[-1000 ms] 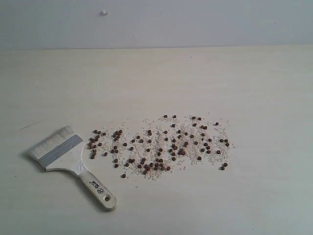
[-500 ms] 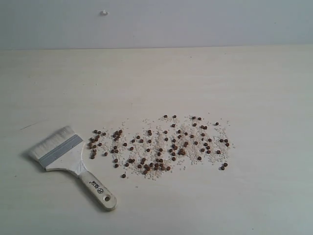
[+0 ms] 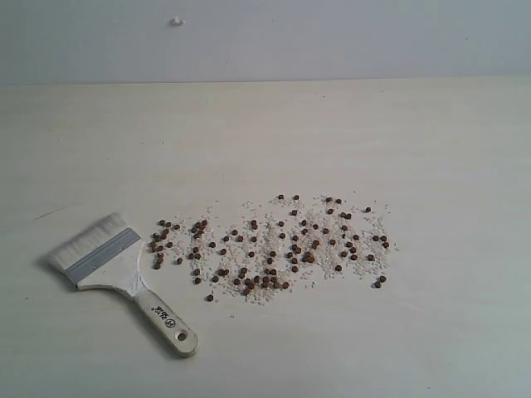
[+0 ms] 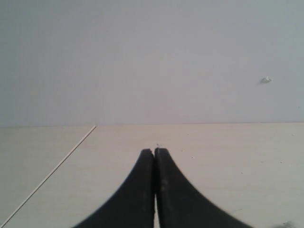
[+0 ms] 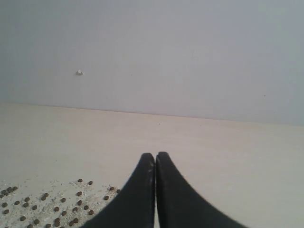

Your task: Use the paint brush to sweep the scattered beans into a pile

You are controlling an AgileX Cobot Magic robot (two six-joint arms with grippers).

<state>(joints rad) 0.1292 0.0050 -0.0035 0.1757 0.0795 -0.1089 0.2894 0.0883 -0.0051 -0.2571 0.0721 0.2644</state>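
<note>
The left gripper (image 4: pixel 155 151) is clenched, its two black fingers pressed together along their whole length with nothing between them, and it hangs above a bare stretch of the pale table (image 4: pixel 228 156), touching nothing. The right gripper (image 5: pixel 155 154) is pressed shut in the same way and holds nothing; it also hangs clear of the table, and some of the beans (image 5: pixel 52 209) lie on the surface near it, to one side. In the exterior view the beans (image 3: pixel 274 245) lie spread in a loose wide band across the middle of the table, mixed with tiny white grains (image 3: pixel 365 225), not gathered together. The paint brush (image 3: pixel 116 265) lies flat on the table at the left end of the band, its pale bristles pointing away to the far left, its wooden handle angled toward the near edge, and the nearest beans just beside its metal band. Behind the table stands a plain grey wall (image 3: pixel 332 33) with a small white speck (image 3: pixel 176 21) on it.
</note>
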